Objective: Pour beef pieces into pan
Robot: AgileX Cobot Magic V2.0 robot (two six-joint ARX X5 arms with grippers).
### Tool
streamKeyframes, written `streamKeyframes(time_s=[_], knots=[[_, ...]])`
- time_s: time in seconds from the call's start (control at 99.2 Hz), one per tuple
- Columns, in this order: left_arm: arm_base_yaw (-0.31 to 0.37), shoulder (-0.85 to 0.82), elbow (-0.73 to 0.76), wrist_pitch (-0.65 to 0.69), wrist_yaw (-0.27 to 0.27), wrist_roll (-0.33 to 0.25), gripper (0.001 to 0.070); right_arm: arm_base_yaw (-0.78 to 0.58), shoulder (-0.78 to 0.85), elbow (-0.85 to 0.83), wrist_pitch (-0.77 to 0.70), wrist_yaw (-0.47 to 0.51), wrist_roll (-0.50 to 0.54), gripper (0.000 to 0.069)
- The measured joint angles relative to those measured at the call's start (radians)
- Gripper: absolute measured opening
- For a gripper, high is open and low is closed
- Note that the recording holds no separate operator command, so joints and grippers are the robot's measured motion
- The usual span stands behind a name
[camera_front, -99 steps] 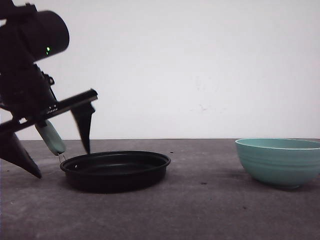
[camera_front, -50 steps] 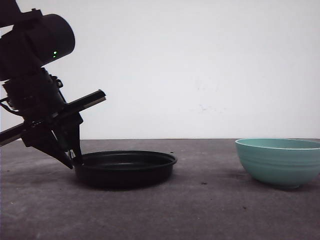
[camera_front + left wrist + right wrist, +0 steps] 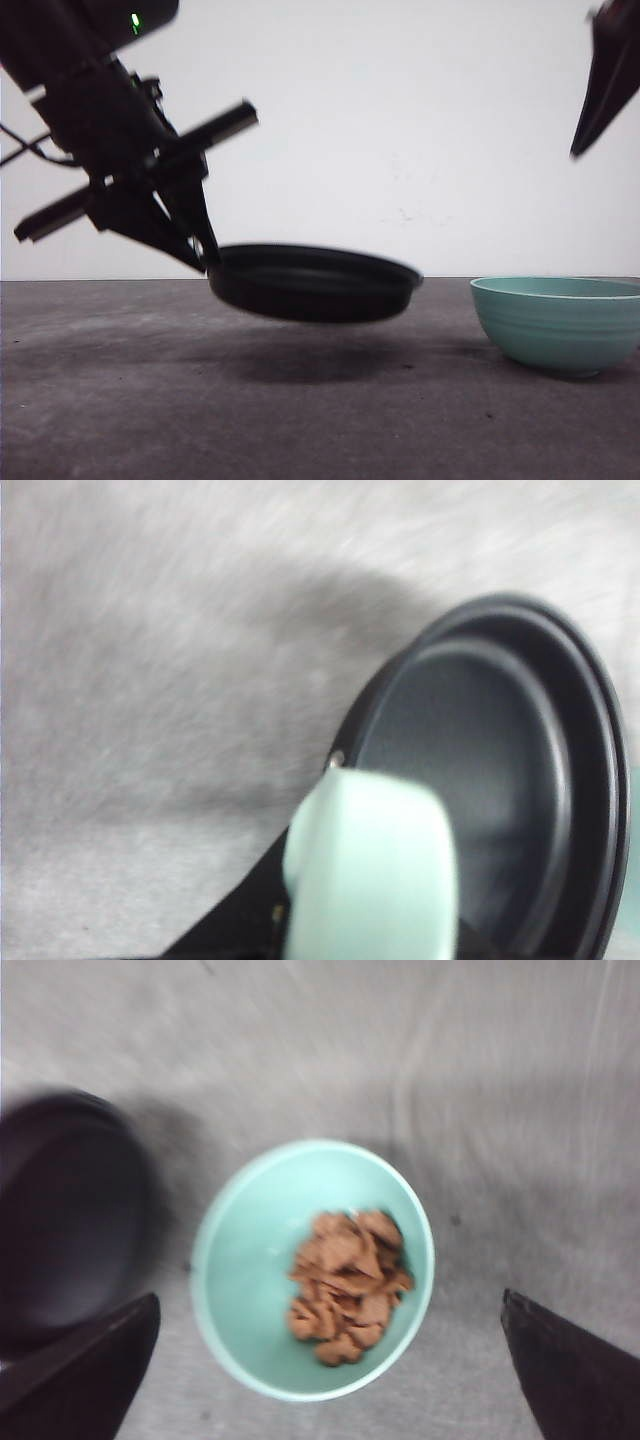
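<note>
Pan (image 3: pixel 315 285) black all over, handle (image 3: pixel 370 870) pale mint green. Bowl (image 3: pixel 312 1270) plain teal-green with faint horizontal ribbing on the outside; beef pieces (image 3: pixel 345 1282) in it reddish-brown. Bench (image 3: pixel 320 420) mottled dark grey, wall (image 3: pixel 400 120) behind plain white.

black pan (image 3: pixel 315 285) hanging off the table, clamped by its mint handle in the left claw (image 3: pixel 195 245); beef pieces (image 3: pixel 346 1282) piled directly under the wide-open right claw (image 3: pixel 330 1360).
</note>
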Motion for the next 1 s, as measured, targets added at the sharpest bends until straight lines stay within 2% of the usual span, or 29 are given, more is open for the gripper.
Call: streamKeyframes(time_s=[0.101,0.161,0.272,0.383,0.605,0.766,0.847,0.998], knots=[[0.0,-0.026,0.0,-0.007,0.035,0.0,0.0024,-0.008,0.103,0.0,0.017,-0.001,0.002,0.0669],[0.0,-0.034,0.0,-0.016,0.052,-0.006,0.0024,-0.015,0.155,0.0,0.037,-0.008,0.002,0.0635],[0.0,-0.035,0.0,-0.027,0.081,-0.021,0.0024,-0.029,0.236,0.0,0.071,-0.027,0.003,0.05],[0.0,-0.035,0.0,-0.03,0.087,-0.023,0.0024,-0.038,0.294,0.0,0.073,-0.027,0.008,0.0374],[0.0,-0.035,0.0,-0.029,0.097,-0.024,0.0024,-0.047,0.34,0.0,0.117,-0.027,0.01,0.0224],[0.0,-0.035,0.0,-0.024,0.116,-0.028,0.0024,-0.047,0.34,0.0,0.163,-0.027,0.01,0.0071],[0.0,-0.035,0.0,-0.011,0.124,-0.034,0.0024,-0.047,0.341,0.0,0.171,-0.031,0.01,0.0041],[0.0,-0.035,0.0,-0.01,0.138,-0.05,0.0024,-0.047,0.372,0.0,0.183,-0.051,0.01,0.003]])
